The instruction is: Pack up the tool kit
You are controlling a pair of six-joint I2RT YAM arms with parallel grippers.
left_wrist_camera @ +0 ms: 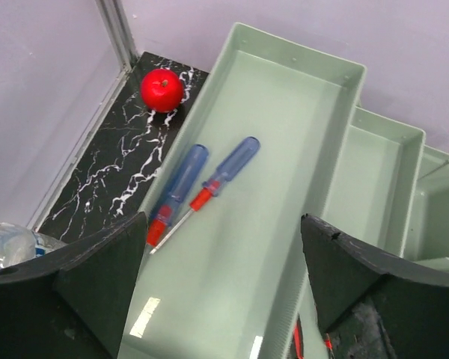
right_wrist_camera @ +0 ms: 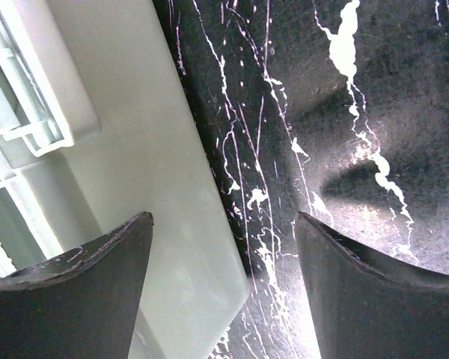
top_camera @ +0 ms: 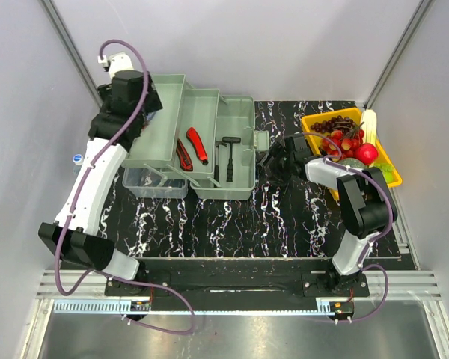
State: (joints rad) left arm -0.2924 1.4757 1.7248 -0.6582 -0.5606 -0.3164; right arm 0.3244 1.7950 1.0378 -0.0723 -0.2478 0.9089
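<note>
The pale grey-green toolbox [top_camera: 239,183] stands open with its fold-out trays [top_camera: 168,123] spread to the left. Two red-handled tools [top_camera: 197,145] and a black hammer [top_camera: 228,152] lie in it. In the left wrist view, two blue-handled screwdrivers [left_wrist_camera: 178,191] lie in the top tray [left_wrist_camera: 284,149]. My left gripper [left_wrist_camera: 223,221] is open and empty above that tray, near its far left end [top_camera: 138,97]. My right gripper [top_camera: 273,158] is open and empty, low at the toolbox's right end; its view [right_wrist_camera: 224,217] shows the box's wall [right_wrist_camera: 150,149] and latch [right_wrist_camera: 30,97].
A yellow tray of fruit [top_camera: 314,123] stands at the back right, behind the right arm. A red apple [left_wrist_camera: 162,90] lies on the marbled mat beside the top tray. A water bottle [left_wrist_camera: 7,243] stands at the left wall. A clear box [top_camera: 153,183] sits under the trays.
</note>
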